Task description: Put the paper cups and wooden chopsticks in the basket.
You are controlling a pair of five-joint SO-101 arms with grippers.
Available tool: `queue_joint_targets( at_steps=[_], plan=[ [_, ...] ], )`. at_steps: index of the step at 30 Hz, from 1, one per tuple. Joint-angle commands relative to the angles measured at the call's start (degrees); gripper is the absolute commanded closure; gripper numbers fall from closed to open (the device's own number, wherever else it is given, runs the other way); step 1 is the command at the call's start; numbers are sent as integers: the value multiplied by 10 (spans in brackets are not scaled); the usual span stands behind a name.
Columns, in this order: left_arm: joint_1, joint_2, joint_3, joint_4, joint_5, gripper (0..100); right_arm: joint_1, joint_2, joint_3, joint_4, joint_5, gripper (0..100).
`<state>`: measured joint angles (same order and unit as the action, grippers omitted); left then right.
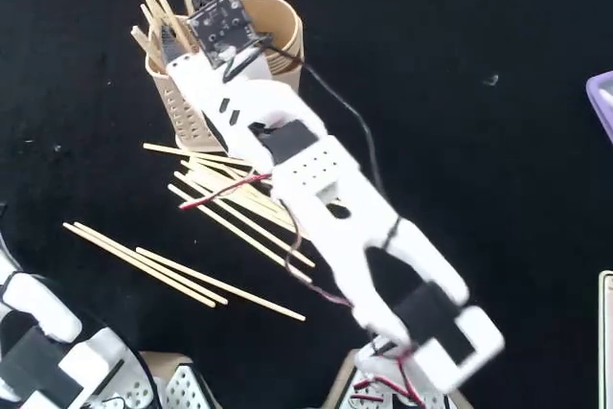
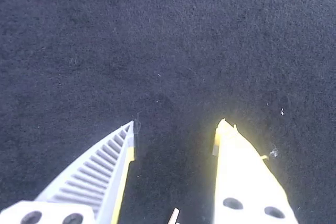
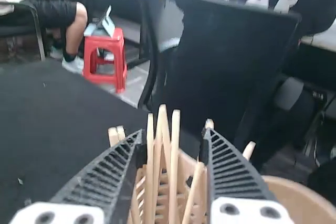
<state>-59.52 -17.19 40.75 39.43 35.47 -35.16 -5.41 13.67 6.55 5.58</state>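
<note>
The right gripper [image 3: 173, 130] has its fingers parted around a bundle of chopsticks [image 3: 161, 156] standing in the basket [image 1: 182, 117] at the table's 11 o'clock; no clamping is seen. The left gripper [image 2: 177, 123] is spread wide over bare black cloth [image 2: 157, 35]. Paper cups [image 1: 280, 31] are stacked against the basket's 2 o'clock side, though whether they are inside cannot be told. Loose chopsticks [image 1: 235, 200] are left at 8 o'clock, partly overhung by the right arm [image 1: 326, 189].

Black table [image 1: 498, 189], purple object [image 1: 601, 102] at its edge, black chair [image 3: 226, 66], red stool [image 3: 105, 56]
</note>
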Motion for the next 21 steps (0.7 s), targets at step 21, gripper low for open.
queue_joint_targets(
  at_steps=[21],
  plan=[
    [0, -20, -8, -5, 0, 759, -237, -204, 459, 185, -17, 828]
  ],
)
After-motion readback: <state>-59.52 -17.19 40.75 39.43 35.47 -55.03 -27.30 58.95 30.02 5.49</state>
